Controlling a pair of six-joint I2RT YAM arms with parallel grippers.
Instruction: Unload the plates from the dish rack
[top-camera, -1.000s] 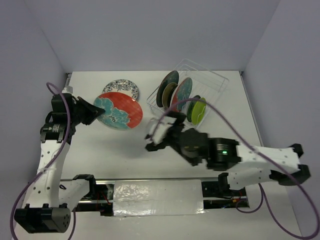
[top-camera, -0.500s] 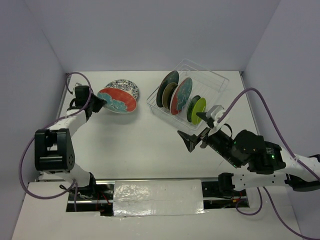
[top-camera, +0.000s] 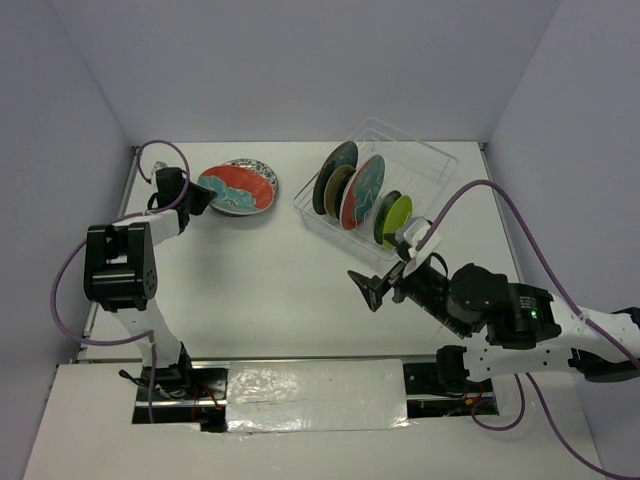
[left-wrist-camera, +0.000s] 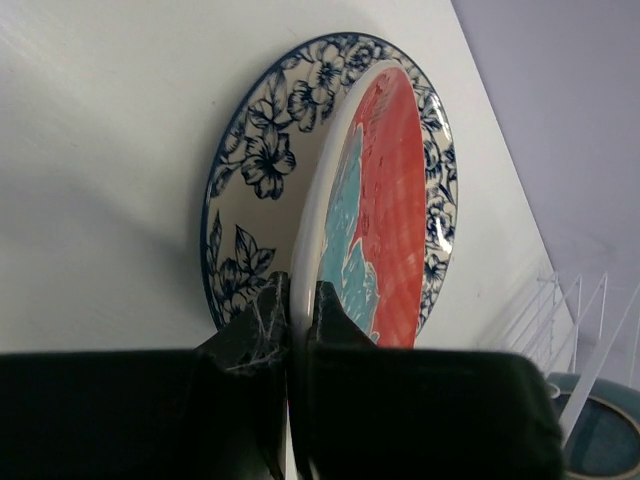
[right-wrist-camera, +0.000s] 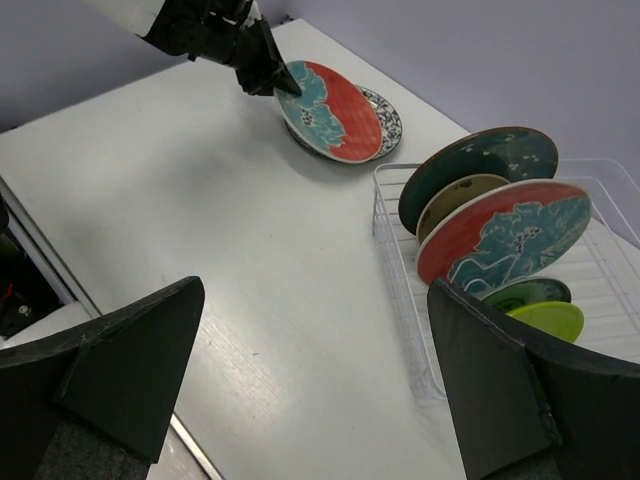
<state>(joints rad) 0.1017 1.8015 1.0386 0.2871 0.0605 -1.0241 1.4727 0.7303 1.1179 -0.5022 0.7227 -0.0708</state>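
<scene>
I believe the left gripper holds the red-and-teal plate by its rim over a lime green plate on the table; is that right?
Not quite: the left wrist view shows the left gripper holding the red-and-teal plate by its rim over a blue-and-white floral plate on the table, not a lime green one.

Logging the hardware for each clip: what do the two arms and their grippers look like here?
The left arm and right arm have white links and black joint housings, each trailed by a purple cable. The left gripper and right gripper have black tapered fingers. A small green light glows on the right arm.
</scene>
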